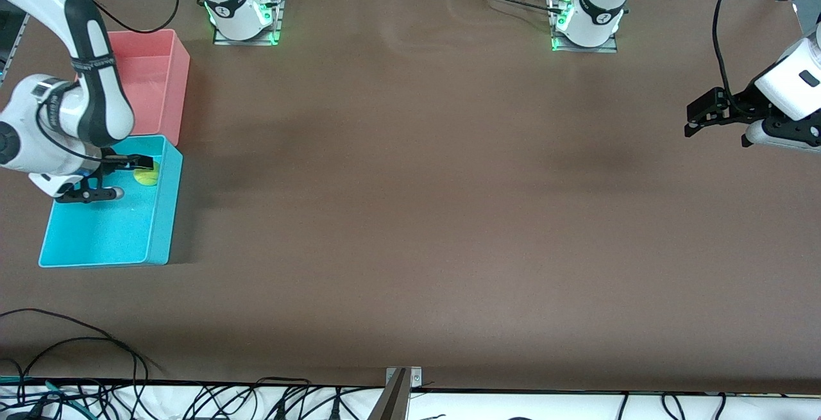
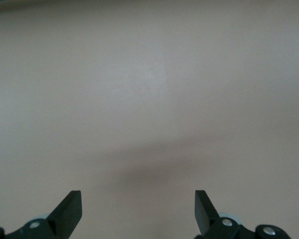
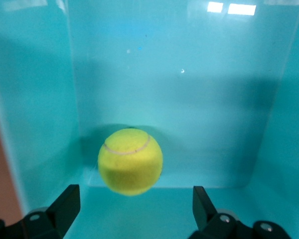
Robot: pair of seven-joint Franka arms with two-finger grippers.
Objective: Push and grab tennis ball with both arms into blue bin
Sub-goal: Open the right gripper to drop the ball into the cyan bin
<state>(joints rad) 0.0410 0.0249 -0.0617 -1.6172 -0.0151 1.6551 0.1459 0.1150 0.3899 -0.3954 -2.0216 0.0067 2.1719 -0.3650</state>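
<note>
The tennis ball [image 1: 146, 177] lies inside the blue bin [image 1: 102, 240], in the half of the bin nearer the pink bin. My right gripper [image 1: 125, 178] hangs over the bin, open, with the ball just past its fingertips and free of them. In the right wrist view the ball [image 3: 130, 161] sits by the bin's wall [image 3: 189, 99], between and ahead of the open gripper [image 3: 136, 206]. My left gripper [image 1: 717, 136] waits open and empty above the bare table at the left arm's end; its wrist view shows the open gripper [image 2: 138, 209] over brown tabletop.
A pink bin [image 1: 160, 80] of the same shape stands against the blue bin, farther from the front camera. The brown table [image 1: 410, 215] spreads between the arms. Black cables [image 1: 77, 369] lie along the front edge.
</note>
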